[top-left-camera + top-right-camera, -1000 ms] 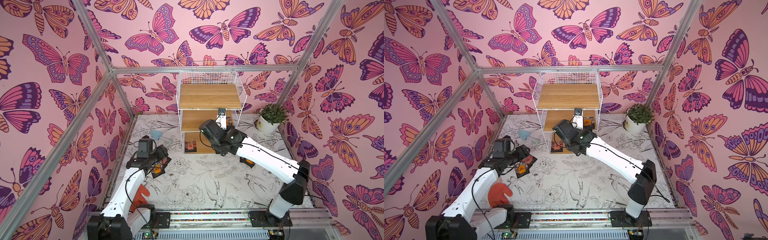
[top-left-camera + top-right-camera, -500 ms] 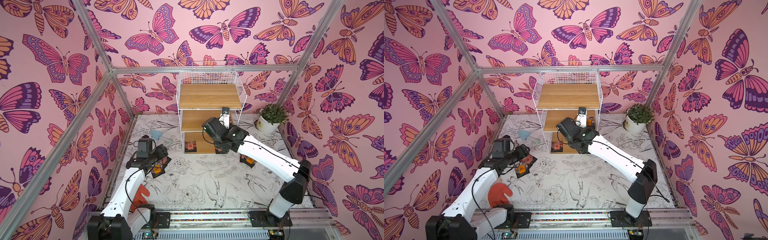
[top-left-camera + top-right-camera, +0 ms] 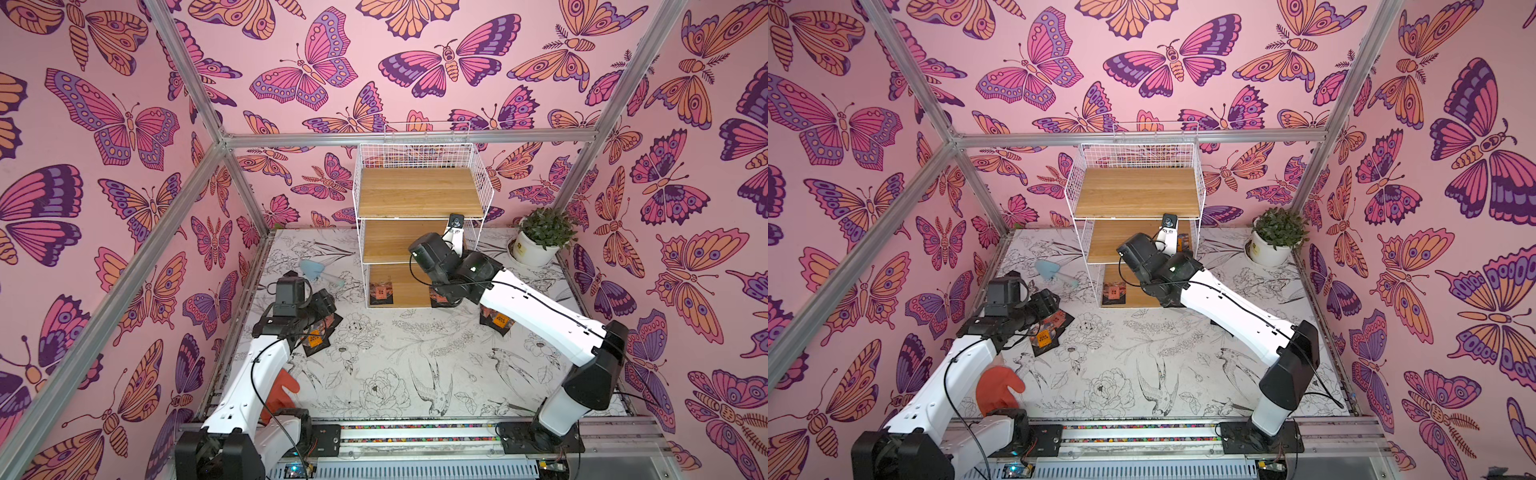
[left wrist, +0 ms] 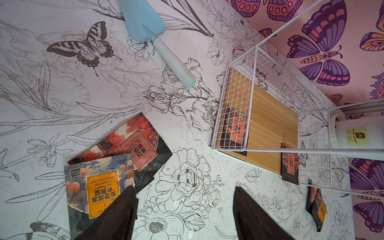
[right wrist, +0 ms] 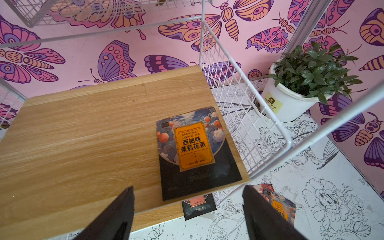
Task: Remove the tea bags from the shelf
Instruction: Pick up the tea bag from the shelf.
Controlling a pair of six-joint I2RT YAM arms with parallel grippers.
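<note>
Right gripper [image 5: 188,187] wide open, empty, over shelf [image 5: 83,135] board; orange tea bag [image 5: 195,149] just ahead, wire side [image 5: 243,116] close right, probably tight.

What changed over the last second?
The right gripper, jaws open, slid along the middle tier of the shelf toward the plant pot side, now facing the orange-label tea bag. Nothing gripped or released. The left gripper, open over the removed tea bags, stayed put.

Tea bags [image 5: 195,149] on shelf [image 3: 417,193] boards and table [image 3: 395,365].
</note>
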